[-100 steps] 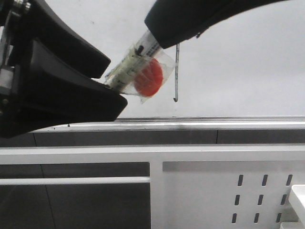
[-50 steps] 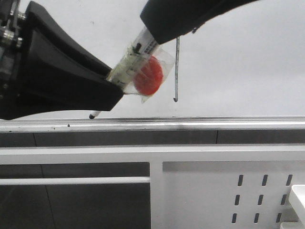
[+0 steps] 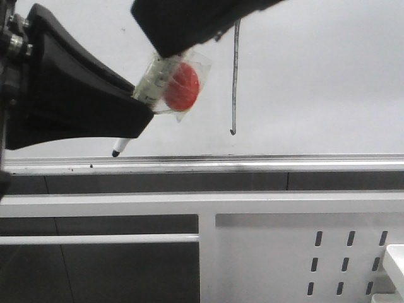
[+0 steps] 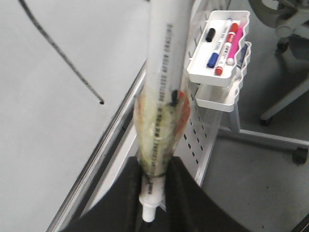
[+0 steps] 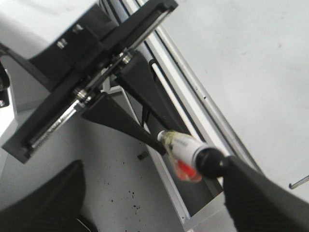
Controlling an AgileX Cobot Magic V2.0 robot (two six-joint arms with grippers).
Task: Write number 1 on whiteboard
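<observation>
The number 1 point(image 3: 234, 79) stands as a thin dark stroke on the whiteboard point(image 3: 328, 76), above the board's silver rail point(image 3: 252, 163). The marker point(image 3: 153, 82) slants just beside the stroke, apart from it. The left gripper point(image 3: 136, 117) is clamped on its lower end, the right gripper point(image 3: 170, 44) open by its upper end, tip point(image 3: 116, 152) just above the rail.

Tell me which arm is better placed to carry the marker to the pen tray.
Probably the right. Only the left gripper grips the marker, but the pen tray sits at the robot's right, below the whiteboard; the left would have to cross over.
</observation>
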